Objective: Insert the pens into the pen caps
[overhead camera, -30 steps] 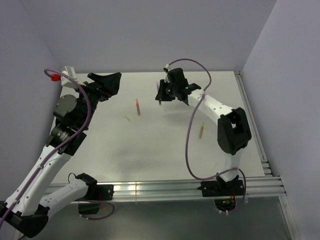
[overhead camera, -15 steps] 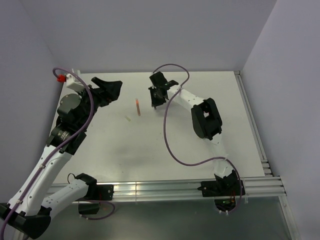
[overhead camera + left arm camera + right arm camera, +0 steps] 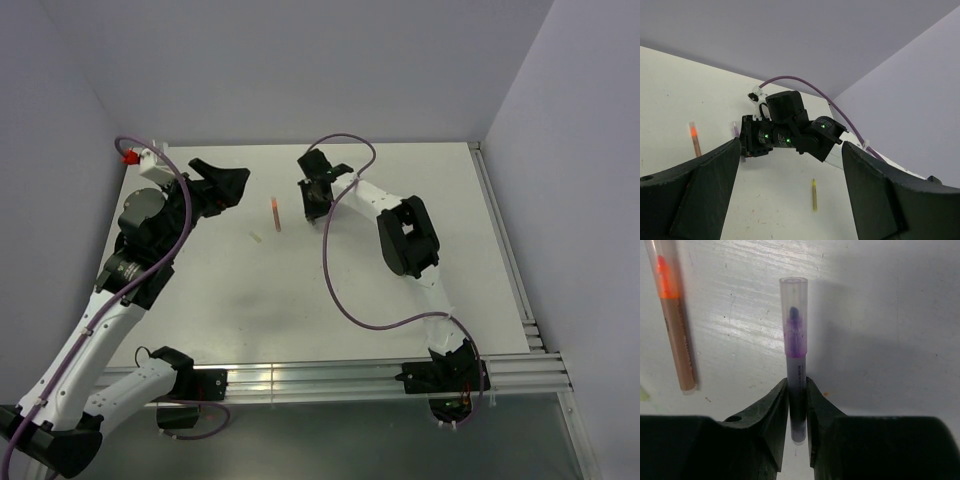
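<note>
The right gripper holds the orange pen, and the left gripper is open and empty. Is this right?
Not quite. The right gripper is shut on the purple pen, not the orange pen, which lies on the table beside it, as the right wrist view shows. The left gripper is open and empty.

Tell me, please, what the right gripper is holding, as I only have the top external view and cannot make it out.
Observer: The right wrist view shows the right gripper shut on the purple pen.
Operator: Is a cap on it?
Observer: Yes, the lilac cap sits over its tip.
Operator: Could you find the pen missing from my view?
Observer: The left wrist view shows the yellow-green pen lying flat on the table.
</note>
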You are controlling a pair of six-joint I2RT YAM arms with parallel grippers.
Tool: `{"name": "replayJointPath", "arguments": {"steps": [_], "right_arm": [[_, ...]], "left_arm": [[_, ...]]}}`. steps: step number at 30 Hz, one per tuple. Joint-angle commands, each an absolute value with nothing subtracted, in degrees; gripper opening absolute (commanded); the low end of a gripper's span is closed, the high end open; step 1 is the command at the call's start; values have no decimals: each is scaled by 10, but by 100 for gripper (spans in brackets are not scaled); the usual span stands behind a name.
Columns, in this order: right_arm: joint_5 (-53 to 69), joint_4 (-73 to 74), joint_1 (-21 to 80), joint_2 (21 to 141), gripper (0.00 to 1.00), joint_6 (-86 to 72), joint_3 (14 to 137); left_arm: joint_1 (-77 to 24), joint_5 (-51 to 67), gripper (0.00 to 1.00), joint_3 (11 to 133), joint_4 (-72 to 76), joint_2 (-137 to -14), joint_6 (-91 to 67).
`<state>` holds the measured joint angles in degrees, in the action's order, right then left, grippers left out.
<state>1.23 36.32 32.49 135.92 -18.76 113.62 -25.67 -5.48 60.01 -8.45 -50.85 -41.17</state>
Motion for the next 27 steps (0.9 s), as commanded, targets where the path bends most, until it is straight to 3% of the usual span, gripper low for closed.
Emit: {"name": "replayJointPath", "arguments": {"steps": [1,7,20,27], "right_arm": [[1,363,330,1370,28,-192,1169],[-13,363,330,1375,36,-198,1175],[-24,362,330,1341,38,-195,1187],[-70,360,309,1237,37,-215,1111]], "left_arm": [[-252,-35,86,591,-72,-508,-403],[-250,-23,85,583,-69,-510,-409],[-248,-17,85,577,-69,-514,-405],[-246,-13,85,577,-69,-517,-402]]}}
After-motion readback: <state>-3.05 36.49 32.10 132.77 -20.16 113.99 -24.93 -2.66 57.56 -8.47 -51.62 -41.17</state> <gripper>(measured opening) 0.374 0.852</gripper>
